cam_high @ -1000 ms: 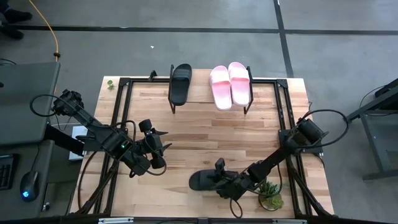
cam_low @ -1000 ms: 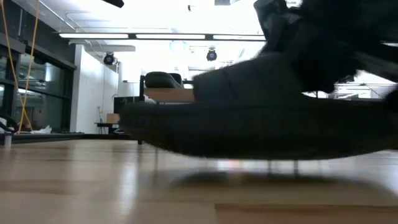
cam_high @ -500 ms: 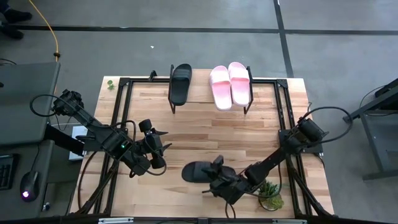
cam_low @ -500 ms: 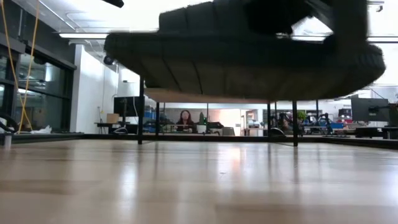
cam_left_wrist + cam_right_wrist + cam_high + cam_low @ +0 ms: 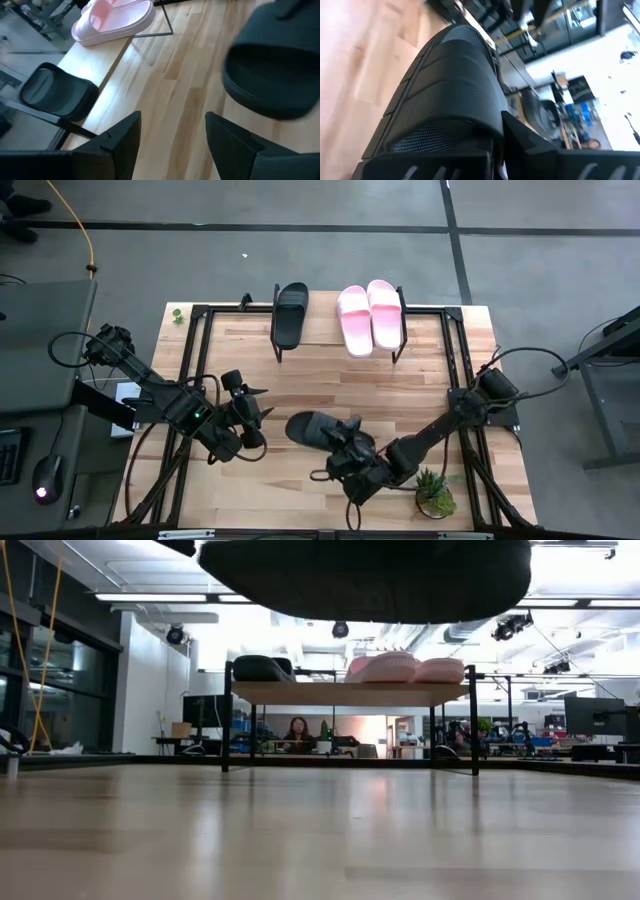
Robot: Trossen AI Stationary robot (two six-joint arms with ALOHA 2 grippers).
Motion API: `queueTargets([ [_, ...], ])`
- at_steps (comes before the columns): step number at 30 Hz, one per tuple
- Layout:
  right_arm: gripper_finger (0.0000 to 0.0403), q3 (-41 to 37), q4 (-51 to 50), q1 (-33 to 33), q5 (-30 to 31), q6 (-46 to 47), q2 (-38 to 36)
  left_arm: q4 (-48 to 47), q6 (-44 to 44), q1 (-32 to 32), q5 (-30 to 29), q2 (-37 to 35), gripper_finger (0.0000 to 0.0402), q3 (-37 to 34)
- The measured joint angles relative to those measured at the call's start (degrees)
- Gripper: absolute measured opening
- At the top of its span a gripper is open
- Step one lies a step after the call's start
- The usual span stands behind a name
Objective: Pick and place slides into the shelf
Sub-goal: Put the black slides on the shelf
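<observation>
Seen from above, a wooden counter [image 5: 330, 385] fills the middle of the frame. At its upper edge stands the shelf [image 5: 325, 328], a low rack with a light top board on thin black legs. Three slides are already set on it: one black slide [image 5: 291, 313] at the upper left of the shelf and two pink slides [image 5: 370, 315] side by side at the upper centre.

The fourth, a black slide [image 5: 318, 431], is held at the lower centre of the frame, lifted clear of the counter. The right claw [image 5: 345, 450] is clamped shut on this slide; in the right wrist view its ribbed strap [image 5: 450, 85] fills the picture. In the low view its dark sole [image 5: 365, 578] hangs along the top of the frame, above and in front of the shelf.

The left claw [image 5: 250, 412] is held at the lower left with its fingers spread and nothing between them.

The step in hand is judged to be the carry of the last slide. The next move calls for it to be brought up the frame and set on the bare board between the black slide and the pink pair.
</observation>
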Motion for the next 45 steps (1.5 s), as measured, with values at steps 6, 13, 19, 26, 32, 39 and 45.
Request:
queueTargets([
  [6,0.0004,0.2,-4.8,-2.5,3.8,2.7,0.0,-3.2,-0.2,0.0,-2.9,0.0,0.0205,0.0],
  [13,0.0004,0.5,-6.9,-6.1,4.9,4.0,-0.5,-5.3,-1.6,0.0,-6.8,0.0,0.0205,0.0],
  [19,0.0004,0.5,-9.0,-8.9,5.3,5.5,-2.0,-8.7,-1.7,0.0,-10.3,-0.9,0.0205,0.0],
  [26,0.0004,0.5,-15.0,-11.8,5.3,8.8,-4.9,-8.8,-1.7,2.2,-12.3,-3.4,0.0205,-0.2],
  [32,0.0004,0.5,-21.7,-13.3,5.2,13.1,-7.7,-0.7,4.1,8.9,-11.1,-3.7,0.0205,-2.5],
  [39,0.0004,0.5,-26.3,-14.1,5.1,16.5,-9.7,27.6,29.0,19.9,6.8,-3.7,0.0204,-8.2],
  [45,0.0004,0.5,-27.4,-15.1,8.2,16.1,-9.7,35.0,36.6,24.7,20.9,-3.7,0.0204,-9.2],
])
